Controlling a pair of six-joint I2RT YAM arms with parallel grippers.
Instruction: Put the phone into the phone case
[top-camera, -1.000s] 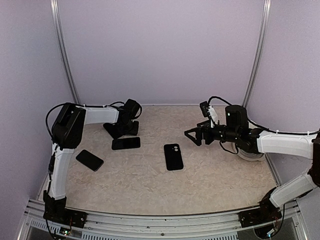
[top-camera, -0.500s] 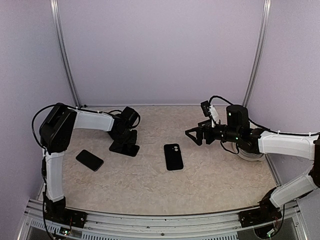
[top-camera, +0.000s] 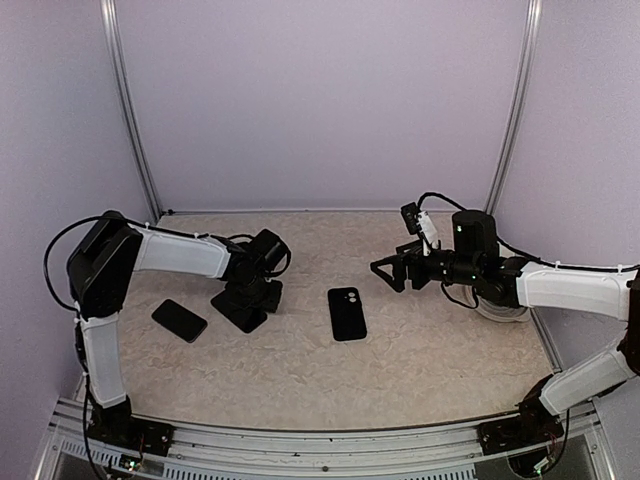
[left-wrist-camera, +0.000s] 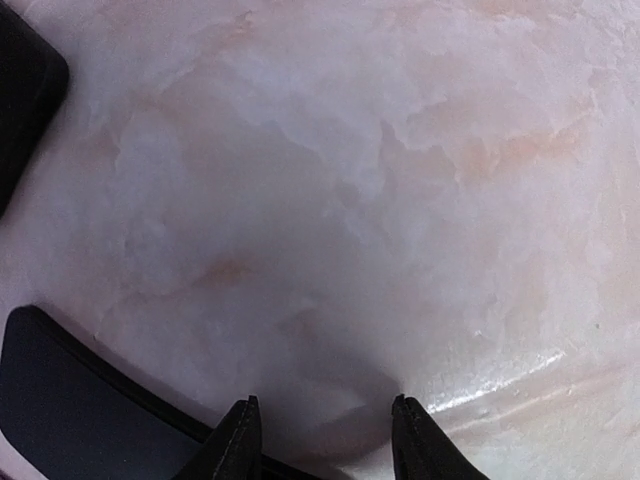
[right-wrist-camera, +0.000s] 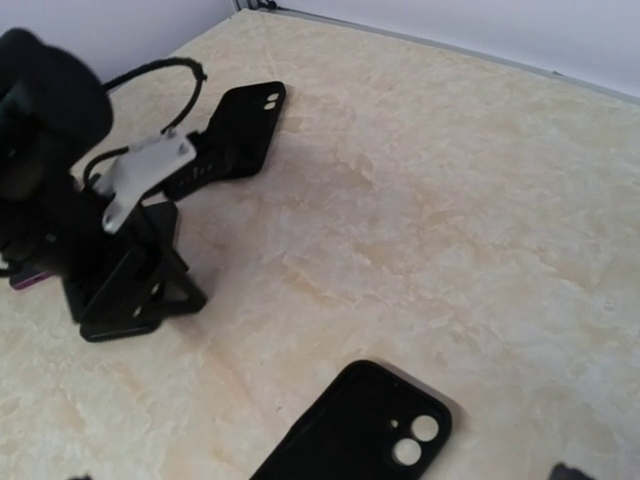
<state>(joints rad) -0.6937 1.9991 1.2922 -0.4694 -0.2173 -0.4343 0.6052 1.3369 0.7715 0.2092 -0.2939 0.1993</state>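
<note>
We're seeing the left gripper (top-camera: 245, 298) sitting low over the phone (left-wrist-camera: 70, 400), left of centre on the table (top-camera: 430, 350). Its fingers are standing partly apart with bare table between them, so it's not clamping the phone. The right gripper (top-camera: 383, 270) is hanging wide open and empty, near the case (top-camera: 347, 313), which is lying flat mid-table, apart from the phone.

We're flagging these risks:
- The phone slipping on an edge-only grip.
- The phone landing skewed.
- The unpinned case skating.
- Mixing it up with the dark slab (top-camera: 179, 320) far left.
</note>
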